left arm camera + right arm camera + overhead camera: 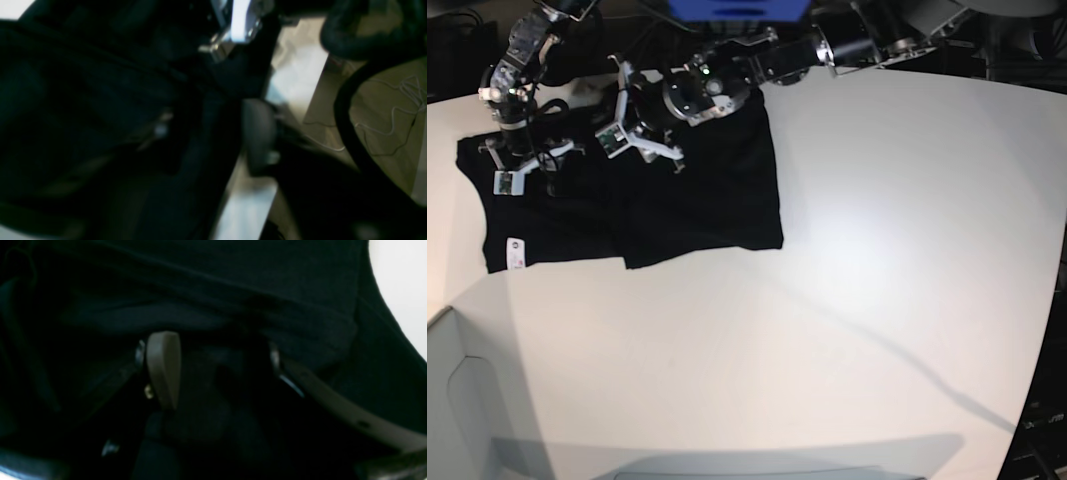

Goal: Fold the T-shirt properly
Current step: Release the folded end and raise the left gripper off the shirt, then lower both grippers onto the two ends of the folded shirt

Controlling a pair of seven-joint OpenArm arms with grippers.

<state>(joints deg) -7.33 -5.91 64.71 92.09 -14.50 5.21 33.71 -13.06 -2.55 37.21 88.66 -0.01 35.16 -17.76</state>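
The black T-shirt (687,190) lies flat at the table's far left, with one side folded over and a small white label (515,250) near its front left corner. My left gripper (640,140) hovers over the shirt's upper middle with its white fingers spread and nothing held. In the blurred left wrist view, one grey finger (258,133) shows beside dark cloth (83,116). My right gripper (527,165) hovers over the shirt's left part. Its fingers (163,370) stand wide apart, with black cloth (233,290) under and between them.
The white table (877,250) stretches right and forward of the shirt. A pale bin edge (452,390) sits at the front left. Dark equipment lines the back edge. Past the table edge, the left wrist view shows floor with cables (383,110).
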